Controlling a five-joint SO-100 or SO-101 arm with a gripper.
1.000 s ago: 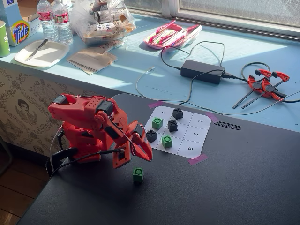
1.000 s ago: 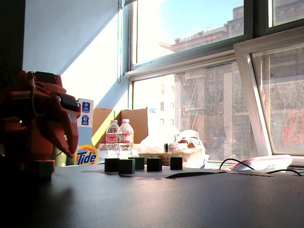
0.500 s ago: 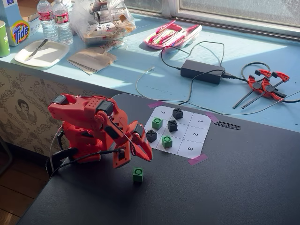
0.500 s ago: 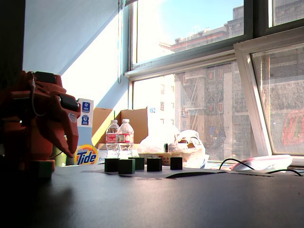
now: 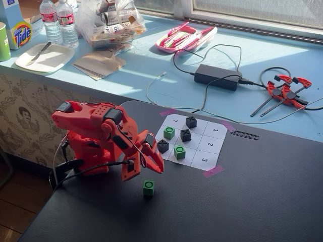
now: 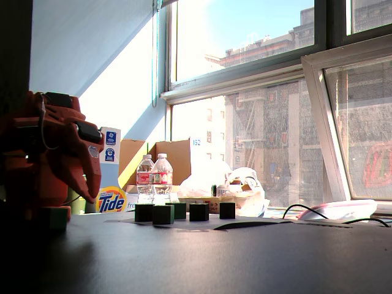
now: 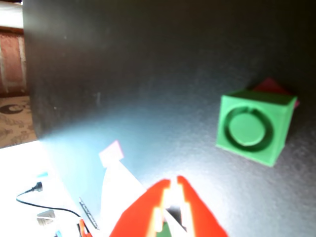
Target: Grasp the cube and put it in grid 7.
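Nothing has moved: the pincer (image 5: 146,170) stays clenched and empty just above the cube (image 5: 148,187), grasp not yet begun

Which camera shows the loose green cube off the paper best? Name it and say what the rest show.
The wrist view: the green cube sits on the right, ring mark clear. In a fixed view from above it is small, on the black table just below the claw. In a low fixed view it is a dim block.
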